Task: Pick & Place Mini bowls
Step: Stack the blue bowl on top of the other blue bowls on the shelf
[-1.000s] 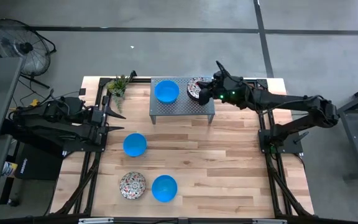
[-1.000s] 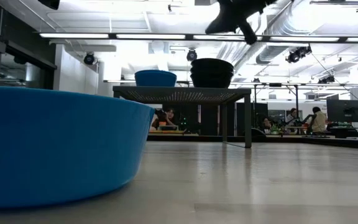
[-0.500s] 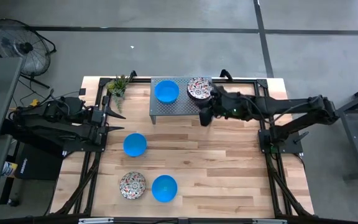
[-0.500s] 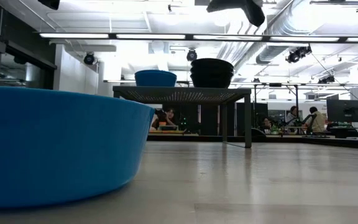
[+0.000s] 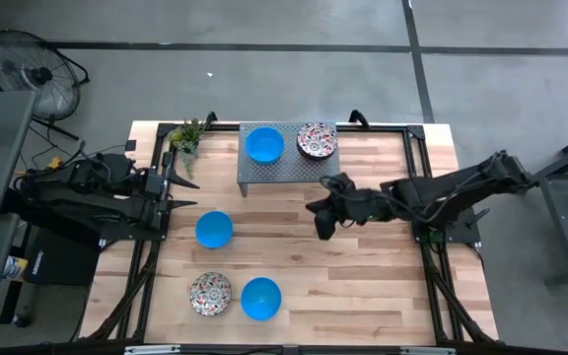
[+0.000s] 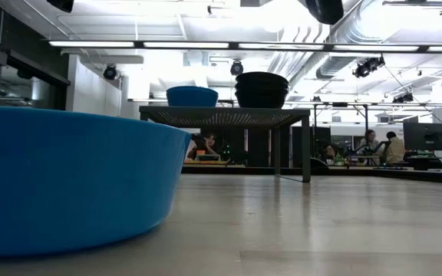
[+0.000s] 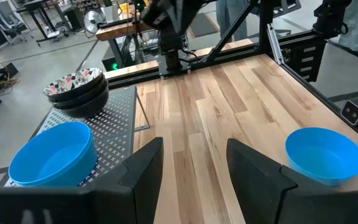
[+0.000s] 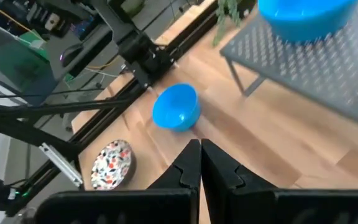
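Note:
A grey perforated stand [image 5: 289, 168] at the table's far side carries a blue bowl [image 5: 264, 145] and a stack of floral bowls [image 5: 317, 139], also in the left wrist view as floral stack [image 7: 76, 87] and blue bowl [image 7: 51, 155]. On the table rest a blue bowl [image 5: 214, 229], a floral bowl [image 5: 210, 293] and another blue bowl [image 5: 260, 298]. My right gripper [image 5: 320, 221] hovers shut and empty over the table's middle, near side of the stand; its wrist view shows the shut fingers [image 8: 199, 158]. My left gripper [image 7: 191, 168] waits open at the left edge.
A small potted plant [image 5: 186, 135] stands at the far left corner beside the stand. Black frame rails run along the table's left and right sides. Bare wood lies between the stand and the near bowls. In the low view, the near blue bowl [image 6: 67, 180] fills the left foreground.
My right gripper has drawn away from the floral stack on the stand, moving toward the near edge and slightly left, over the table's middle. The floral stack has stayed on the stand. The left arm has kept still.

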Available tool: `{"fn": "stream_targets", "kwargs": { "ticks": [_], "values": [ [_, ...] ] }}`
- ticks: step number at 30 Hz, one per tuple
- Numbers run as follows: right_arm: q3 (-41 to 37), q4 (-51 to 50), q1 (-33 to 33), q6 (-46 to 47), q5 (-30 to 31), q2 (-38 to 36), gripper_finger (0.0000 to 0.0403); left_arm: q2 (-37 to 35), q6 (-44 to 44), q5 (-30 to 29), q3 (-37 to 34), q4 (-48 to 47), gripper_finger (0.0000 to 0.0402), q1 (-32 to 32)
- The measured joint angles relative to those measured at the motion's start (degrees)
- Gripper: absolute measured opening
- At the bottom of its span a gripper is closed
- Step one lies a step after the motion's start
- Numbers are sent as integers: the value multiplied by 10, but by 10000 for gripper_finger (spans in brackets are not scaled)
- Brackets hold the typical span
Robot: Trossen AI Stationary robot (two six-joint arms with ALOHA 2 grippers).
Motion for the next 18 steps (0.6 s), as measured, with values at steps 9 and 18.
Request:
{"fn": "stream_targets", "kwargs": {
  "ticks": [9, 18],
  "values": [
    [0, 22, 43, 125, -10, 60, 0, 0, 0, 0, 0, -16, 172, 0],
    [0, 82, 72, 120, -58, 106, 0, 0, -16, -1, 0, -17, 172, 0]
  ]
}}
